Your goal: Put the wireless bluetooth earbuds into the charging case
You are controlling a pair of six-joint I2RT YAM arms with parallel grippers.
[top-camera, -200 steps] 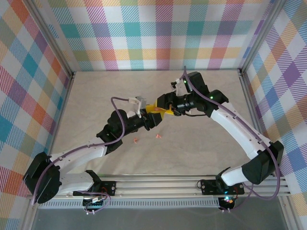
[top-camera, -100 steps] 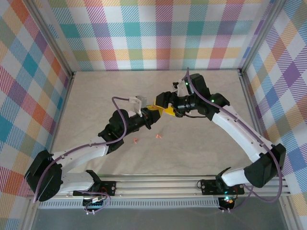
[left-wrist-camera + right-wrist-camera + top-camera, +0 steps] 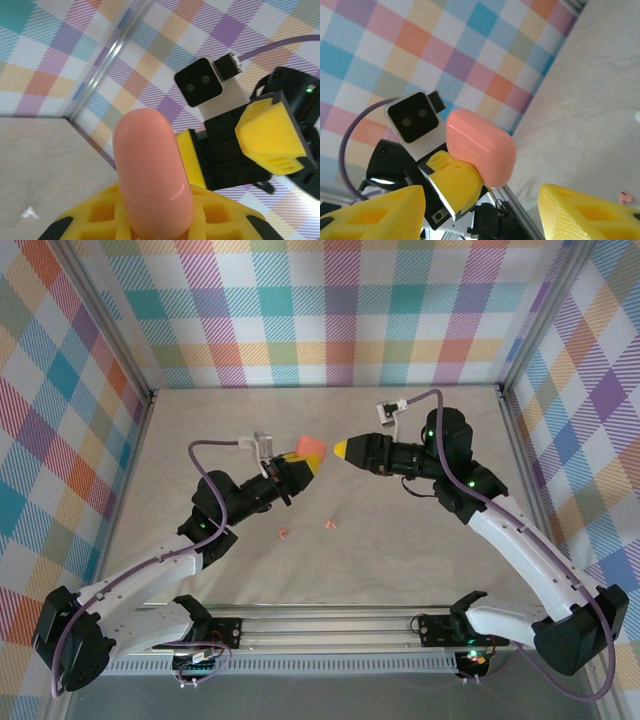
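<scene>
Arms have swung apart since a second ago, when they met over mid-table. Left gripper has its jaws clamped on the one salmon-pink case, held up off the table. Right gripper faces it, jaws spread and empty. Two salmon-pink earbuds lie on the table below.

This is a robotics lab test cell, not a home or shop. Beyond the left gripper and right gripper, bright checked panels wall off three sides, held by bare metal posts. Beneath the grippers lies a plain beige tabletop. Behind them, at the near edge, an aluminium rail carries both arm bases, and purple cables loop along the arms.
</scene>
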